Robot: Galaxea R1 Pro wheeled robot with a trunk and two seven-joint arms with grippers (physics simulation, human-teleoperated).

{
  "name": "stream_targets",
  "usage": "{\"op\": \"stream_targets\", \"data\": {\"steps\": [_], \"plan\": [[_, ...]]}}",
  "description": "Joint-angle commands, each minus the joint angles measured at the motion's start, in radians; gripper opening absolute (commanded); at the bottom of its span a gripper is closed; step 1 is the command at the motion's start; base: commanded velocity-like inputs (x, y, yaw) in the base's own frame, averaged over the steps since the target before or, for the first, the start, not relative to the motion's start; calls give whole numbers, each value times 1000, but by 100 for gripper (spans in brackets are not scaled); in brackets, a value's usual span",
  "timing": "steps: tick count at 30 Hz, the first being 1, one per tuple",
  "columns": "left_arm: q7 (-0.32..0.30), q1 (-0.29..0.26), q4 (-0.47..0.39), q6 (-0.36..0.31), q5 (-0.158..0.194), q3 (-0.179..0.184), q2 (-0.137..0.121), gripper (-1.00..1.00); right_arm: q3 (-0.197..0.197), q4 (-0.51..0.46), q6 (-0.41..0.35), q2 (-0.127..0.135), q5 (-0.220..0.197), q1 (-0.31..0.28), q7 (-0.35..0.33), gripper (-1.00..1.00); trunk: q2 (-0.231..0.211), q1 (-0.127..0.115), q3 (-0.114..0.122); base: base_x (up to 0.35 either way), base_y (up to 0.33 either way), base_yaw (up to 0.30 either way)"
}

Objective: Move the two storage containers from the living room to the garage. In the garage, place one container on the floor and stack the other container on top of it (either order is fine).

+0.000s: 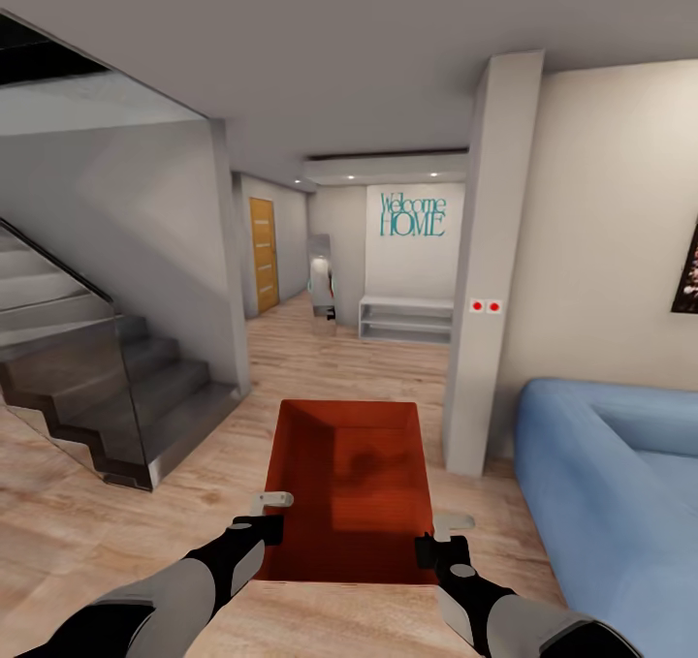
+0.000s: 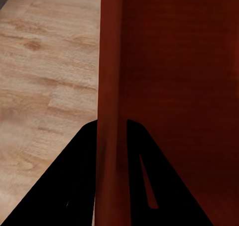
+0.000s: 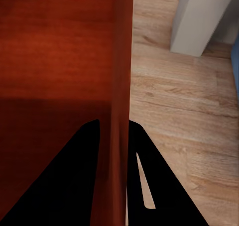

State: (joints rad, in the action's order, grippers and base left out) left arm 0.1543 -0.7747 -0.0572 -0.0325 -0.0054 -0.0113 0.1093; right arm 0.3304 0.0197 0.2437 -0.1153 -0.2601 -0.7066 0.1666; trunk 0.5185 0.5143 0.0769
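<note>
An orange-red storage container (image 1: 351,488) hangs in front of me above the light wood plank floor of the living room, open side up. My left gripper (image 1: 272,520) is shut on its left wall, and my right gripper (image 1: 433,545) is shut on its right wall. The left wrist view has the thin red container (image 2: 164,86) wall running between the two black fingers (image 2: 69,186). The right wrist view has the opposite container (image 3: 59,61) wall pinched between its black fingers (image 3: 154,186). The inside of the box looks empty.
A white pillar (image 1: 490,270) stands just ahead on the right, with the blue sofa (image 1: 611,484) beside it. A staircase with a glass railing (image 1: 87,377) rises on the left. Between them a hallway leads to a white bench (image 1: 407,319) and a wooden door (image 1: 263,254).
</note>
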Motion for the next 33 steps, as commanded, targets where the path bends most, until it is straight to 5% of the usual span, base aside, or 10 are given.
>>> {"op": "stream_targets", "data": {"steps": [1,33], "plan": [[11,0,2,-4,-1,-47,-53,-100,-4,0,97,4,-18,-1,7,-100,1,1,0,322,0,0],[11,0,3,-6,-1,-47,-53,-100,-4,0,98,4,-18,-1,7,-100,1,1,0,322,0,0]]}}
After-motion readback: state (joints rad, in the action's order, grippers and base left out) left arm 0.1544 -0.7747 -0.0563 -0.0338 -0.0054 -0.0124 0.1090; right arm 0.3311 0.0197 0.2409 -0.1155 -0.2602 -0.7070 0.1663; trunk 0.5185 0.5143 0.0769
